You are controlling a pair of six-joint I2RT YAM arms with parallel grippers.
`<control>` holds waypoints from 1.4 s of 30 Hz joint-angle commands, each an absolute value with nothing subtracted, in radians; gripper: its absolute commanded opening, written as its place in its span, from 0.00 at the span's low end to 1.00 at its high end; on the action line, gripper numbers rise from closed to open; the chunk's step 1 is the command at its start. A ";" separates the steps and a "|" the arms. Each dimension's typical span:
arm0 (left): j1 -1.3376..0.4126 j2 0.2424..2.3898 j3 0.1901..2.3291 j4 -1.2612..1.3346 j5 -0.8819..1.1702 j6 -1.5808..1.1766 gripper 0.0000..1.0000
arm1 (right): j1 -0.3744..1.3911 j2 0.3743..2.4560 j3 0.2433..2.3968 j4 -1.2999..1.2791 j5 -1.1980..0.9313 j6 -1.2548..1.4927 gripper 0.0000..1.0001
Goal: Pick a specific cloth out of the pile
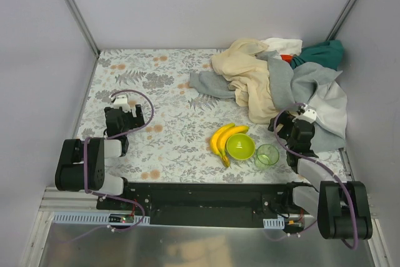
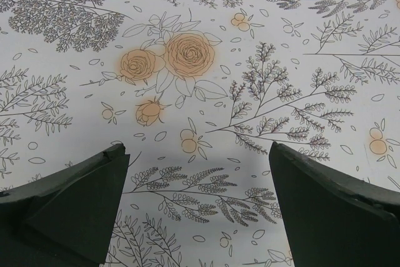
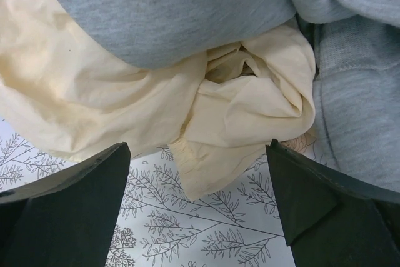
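The pile [image 1: 275, 79] lies at the back right of the flowered table: cream-yellow, grey, teal and white garments. Of the orange-red cloth [image 1: 286, 58] only a small patch shows, tucked between the white and grey pieces near the top. My right gripper [image 1: 286, 123] is open at the pile's near edge. In the right wrist view the right gripper [image 3: 197, 154] frames a cream-yellow fold [image 3: 237, 117] under grey fabric [image 3: 175, 10], holding nothing. My left gripper [image 1: 122, 112] is far off at the left, and in its wrist view the left gripper [image 2: 197, 148] is open over bare tablecloth.
Bananas [image 1: 224, 139], a green bowl [image 1: 240, 147] and a clear green cup [image 1: 267, 155] sit just left of the right gripper, near the front. Grey walls close in the table at the back and both sides. A grey sleeve [image 1: 206, 84] trails left from the pile.
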State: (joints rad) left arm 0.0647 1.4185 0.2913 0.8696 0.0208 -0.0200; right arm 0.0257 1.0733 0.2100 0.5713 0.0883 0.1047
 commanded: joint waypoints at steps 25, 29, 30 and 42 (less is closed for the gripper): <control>-0.056 1.491 1.196 -0.376 0.434 -0.009 1.00 | 0.222 1.277 1.215 -0.337 0.056 -0.101 0.99; -0.165 1.540 1.311 -0.426 0.382 0.070 1.00 | 0.304 1.588 1.440 -0.494 0.159 -0.172 0.99; -0.184 1.558 1.340 -0.439 0.380 0.077 1.00 | 0.313 1.665 1.483 -0.529 0.190 -0.178 0.99; -0.331 1.825 1.679 -0.554 0.374 0.092 1.00 | 0.269 2.002 1.911 -0.727 0.368 -0.242 0.00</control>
